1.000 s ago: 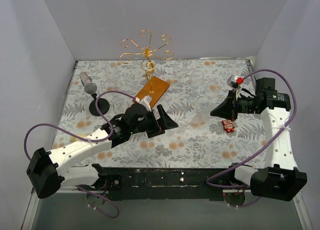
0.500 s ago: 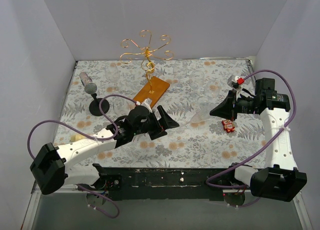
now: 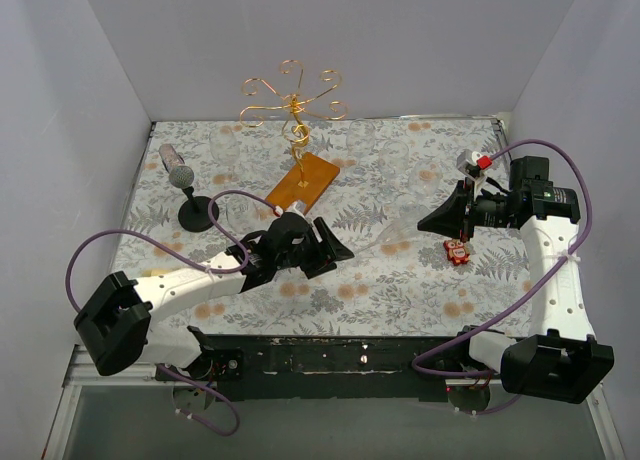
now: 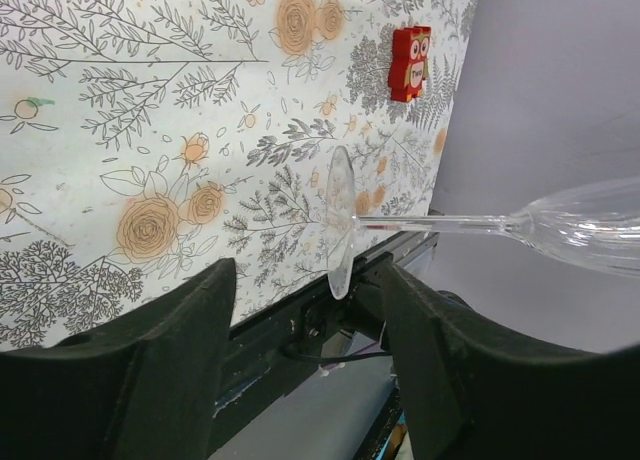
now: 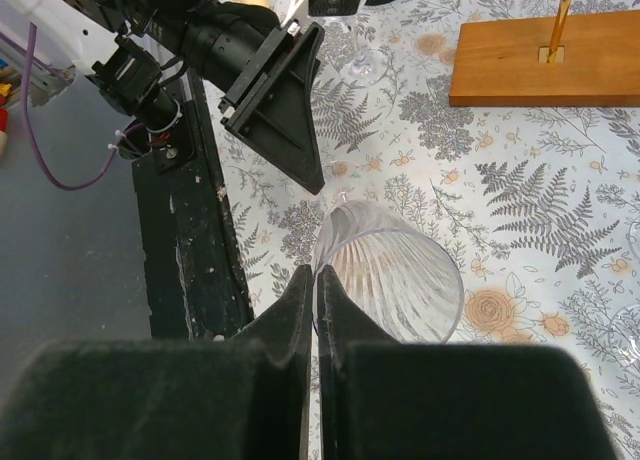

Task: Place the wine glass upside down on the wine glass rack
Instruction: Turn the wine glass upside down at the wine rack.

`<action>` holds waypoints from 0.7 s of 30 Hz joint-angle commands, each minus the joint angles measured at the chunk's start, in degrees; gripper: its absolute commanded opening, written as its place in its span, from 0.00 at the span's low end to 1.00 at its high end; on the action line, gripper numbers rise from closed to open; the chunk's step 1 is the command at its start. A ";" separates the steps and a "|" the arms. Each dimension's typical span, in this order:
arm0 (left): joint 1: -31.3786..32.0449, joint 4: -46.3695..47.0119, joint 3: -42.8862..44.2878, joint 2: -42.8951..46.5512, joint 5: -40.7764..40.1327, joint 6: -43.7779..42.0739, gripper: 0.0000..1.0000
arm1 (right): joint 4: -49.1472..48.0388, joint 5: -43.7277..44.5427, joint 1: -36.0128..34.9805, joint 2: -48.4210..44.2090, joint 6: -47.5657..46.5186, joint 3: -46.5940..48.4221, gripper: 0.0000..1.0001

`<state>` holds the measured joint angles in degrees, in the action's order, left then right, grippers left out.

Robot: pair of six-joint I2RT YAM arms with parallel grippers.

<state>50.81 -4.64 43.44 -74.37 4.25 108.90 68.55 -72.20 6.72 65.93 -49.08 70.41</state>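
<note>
My left gripper (image 4: 305, 278) has its fingers spread either side of the wine glass (image 4: 585, 225) foot. The right gripper (image 5: 315, 276) has its fingers pinched shut on the rim of the bowl. The glass is held sideways above the floral tablecloth (image 3: 420, 150), well apart from the wine glass rack (image 3: 293, 105).

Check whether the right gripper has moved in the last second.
No. The right gripper sits just as far up-left of the red owl toy as before.
</note>
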 commanded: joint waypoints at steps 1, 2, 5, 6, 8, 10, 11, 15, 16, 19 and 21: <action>0.26 1.04 0.77 -0.16 -1.79 -1.06 0.55 | 0.61 -3.21 -0.13 -1.24 -1.19 0.52 0.01; 0.26 1.22 0.68 -0.16 -1.79 -1.06 0.52 | 0.62 -3.38 -0.13 -1.24 -1.19 0.60 0.01; 0.26 1.66 0.59 -0.08 -2.05 -1.06 0.45 | 0.62 -3.65 -0.13 -1.16 -1.19 0.52 0.01; 0.26 1.83 0.59 0.01 -2.05 -1.06 0.42 | 0.62 -3.73 -0.13 -1.07 -1.28 0.52 0.01; 0.26 2.09 0.42 0.01 -1.97 -1.15 0.35 | 0.79 -3.82 -0.13 -1.07 -1.37 0.52 0.01; 0.26 2.45 0.15 -0.07 -1.79 -1.15 0.33 | 0.88 -4.08 -0.13 -1.07 -1.37 0.60 0.01; 0.26 2.53 -0.11 -0.16 -1.70 -1.06 0.31 | 0.88 -4.26 -0.13 -1.07 -1.37 0.60 0.01; 0.26 3.67 -0.55 -0.25 -1.35 -1.06 0.27 | 1.06 -4.52 -0.13 -1.16 -1.37 0.69 0.01; 0.26 4.03 -0.64 -0.25 -1.18 -0.97 0.25 | 0.97 -4.52 -0.13 -1.07 -1.37 0.60 0.01; 0.26 4.29 -0.64 -0.43 -0.82 -1.24 0.15 | 1.14 -4.61 -0.13 -1.07 -1.37 0.69 0.01; 0.26 4.29 -0.55 -0.43 -0.74 -1.32 0.03 | 1.14 -4.70 -0.13 -1.07 -1.37 0.78 0.01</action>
<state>50.83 -0.97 43.44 -75.11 3.81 108.49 69.01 -74.08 6.72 65.93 -49.76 70.41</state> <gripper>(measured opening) 0.134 0.032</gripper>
